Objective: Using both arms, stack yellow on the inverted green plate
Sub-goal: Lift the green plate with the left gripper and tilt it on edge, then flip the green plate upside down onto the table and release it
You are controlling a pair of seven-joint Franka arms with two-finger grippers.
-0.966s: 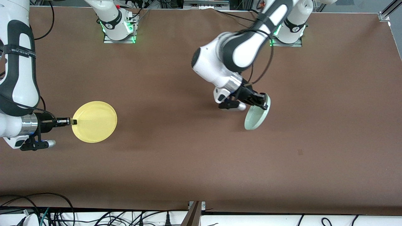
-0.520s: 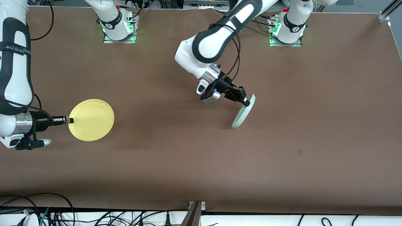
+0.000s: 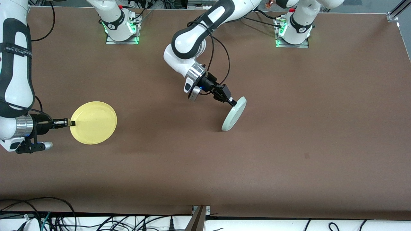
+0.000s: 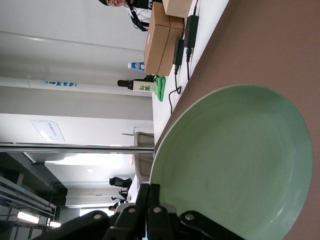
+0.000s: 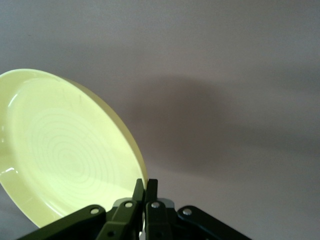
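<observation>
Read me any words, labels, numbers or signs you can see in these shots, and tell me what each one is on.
Nothing reads clearly.
Black strap on the right arm: white lettering, too blurred to read.
Bottle label, off the table: green characters, too small to read.
White pipe: blue marking, too small.
Wall sign: blurred.
Green plate and yellow plate: no text.

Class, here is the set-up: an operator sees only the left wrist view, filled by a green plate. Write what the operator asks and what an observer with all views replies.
Operator: Is my plate flat on the table?
Observer: No. The green plate is tipped steeply, its lower edge above the table, pinched at its rim by the left tool.
Operator: Where is the yellow one?
Observer: The yellow plate is toward the right arm's end of the table.
Operator: Is anything holding it?
Observer: Yes, the right tool is shut on its rim.
</observation>
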